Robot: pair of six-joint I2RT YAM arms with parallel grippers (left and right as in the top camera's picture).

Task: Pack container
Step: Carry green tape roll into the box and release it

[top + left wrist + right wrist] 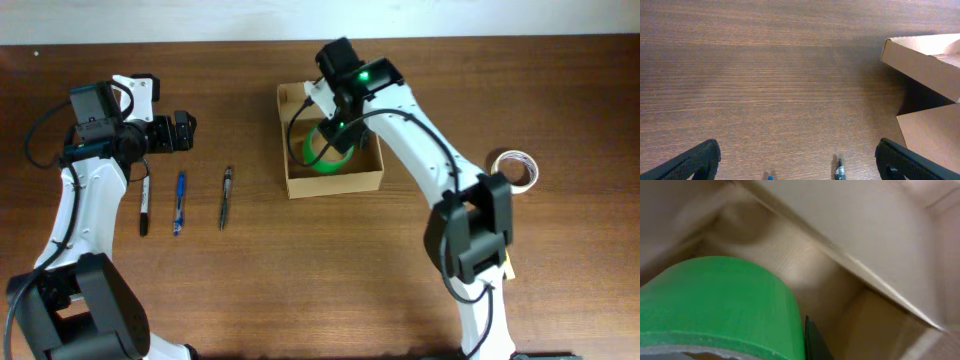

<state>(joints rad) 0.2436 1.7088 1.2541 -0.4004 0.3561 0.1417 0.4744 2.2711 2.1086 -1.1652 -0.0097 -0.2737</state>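
The tan cardboard container [340,183] stands open at the table's middle back, its lid flap folded out. My right gripper [335,140] is above it, shut on a green tape roll [322,160]. In the right wrist view the green roll [715,305] fills the lower left with one black finger [811,337] pressed against its outer side and the box walls [865,235] behind; the other finger is hidden. My left gripper [185,131] is open and empty, left of the box. Its view [800,167] shows the box's corner [920,60].
A black marker [145,205], a blue pen [180,203] and a black pen [226,198] lie side by side on the wood table in front of my left gripper. A clear tape roll [515,168] lies at the right. The pen tips [840,172] show between the left fingers.
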